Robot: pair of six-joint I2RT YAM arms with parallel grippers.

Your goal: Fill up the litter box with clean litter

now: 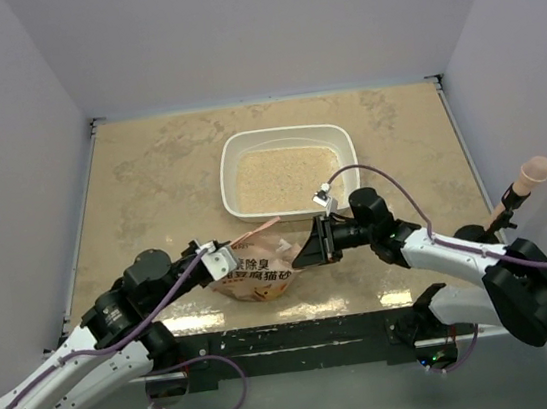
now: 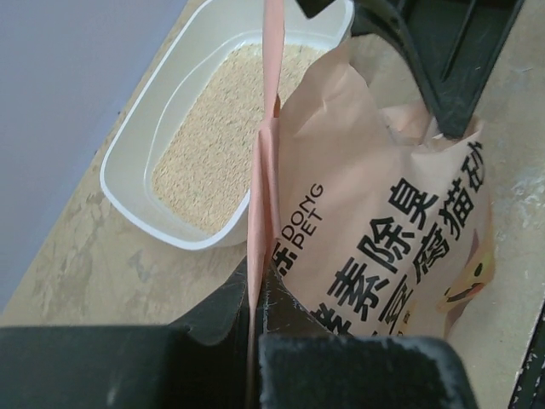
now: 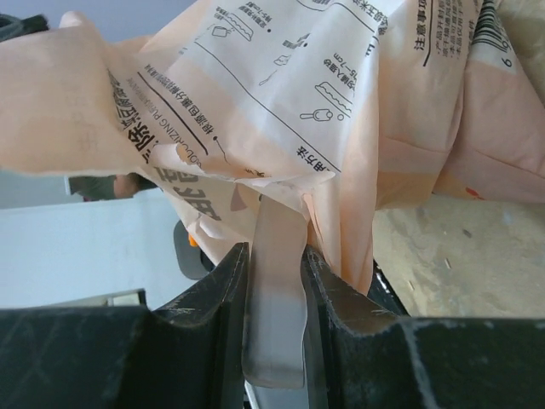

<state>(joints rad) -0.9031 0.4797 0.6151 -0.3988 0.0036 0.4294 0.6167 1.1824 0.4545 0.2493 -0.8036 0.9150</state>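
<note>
Top external view | litter box point(image 1: 230, 182) at upper centre, holding clean litter point(image 1: 285, 178) | orange-pink bag point(image 1: 258, 279) at lower centre, just below box | left gripper point(image 1: 223, 262) pinching bag's left edge | right gripper point(image 1: 309, 243) holding pale handle of a scoop reaching into bag

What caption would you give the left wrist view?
Left gripper pinches orange-pink bag beside white plastic tray of beige litter.

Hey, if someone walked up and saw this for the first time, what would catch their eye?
The orange-pink printed bag near the table's front edge stands out, pinched by the left gripper, while the right gripper holds a scoop in it. Just behind it sits the white litter box, with pale beige litter lying in it.
</note>
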